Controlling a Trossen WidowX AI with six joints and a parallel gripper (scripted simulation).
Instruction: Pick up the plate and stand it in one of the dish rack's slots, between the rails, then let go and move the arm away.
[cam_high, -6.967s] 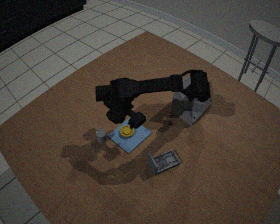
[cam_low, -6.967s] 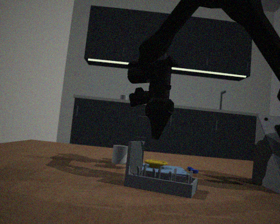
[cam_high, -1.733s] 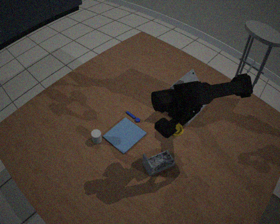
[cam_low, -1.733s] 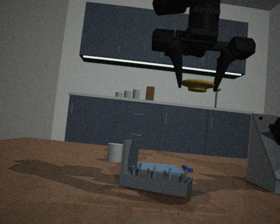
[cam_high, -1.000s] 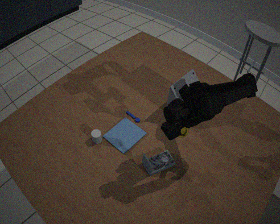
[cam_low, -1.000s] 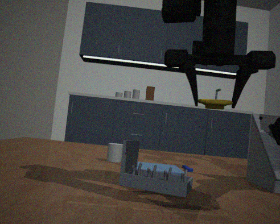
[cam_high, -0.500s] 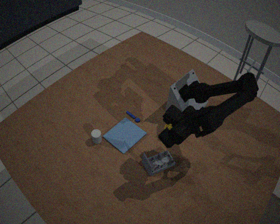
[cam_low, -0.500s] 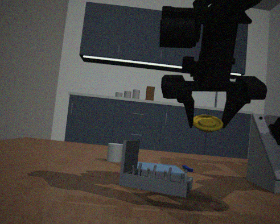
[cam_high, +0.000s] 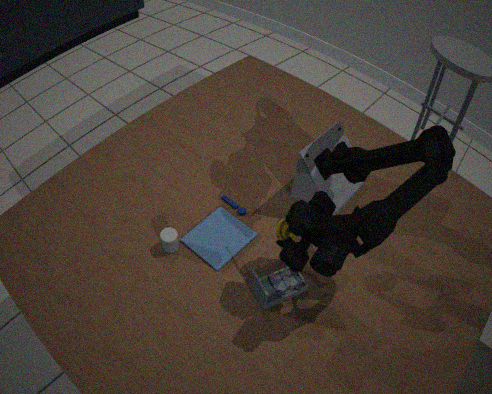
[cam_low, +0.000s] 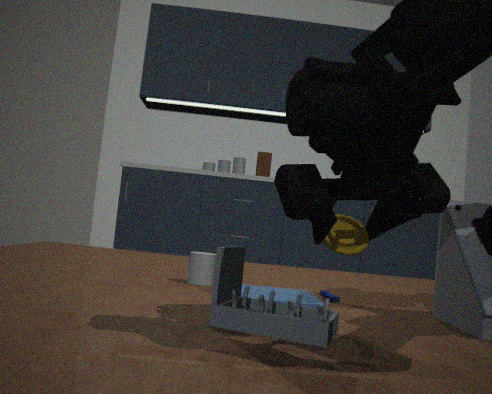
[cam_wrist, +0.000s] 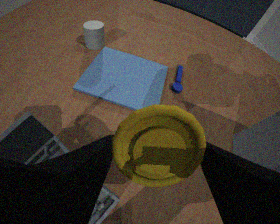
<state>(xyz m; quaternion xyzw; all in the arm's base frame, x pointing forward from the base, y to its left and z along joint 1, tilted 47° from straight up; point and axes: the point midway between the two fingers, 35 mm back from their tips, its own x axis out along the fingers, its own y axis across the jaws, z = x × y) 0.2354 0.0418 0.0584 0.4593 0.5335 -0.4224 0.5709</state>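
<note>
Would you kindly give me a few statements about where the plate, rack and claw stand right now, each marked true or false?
1. The claw is shut on the yellow plate. True.
2. The plate already stands in the dish rack. False: it is held in the air above the table.
3. A white cup stands beside the blue mat. True.
4. The rack's slots hold several plates. False: no plates are seen in them.
</note>
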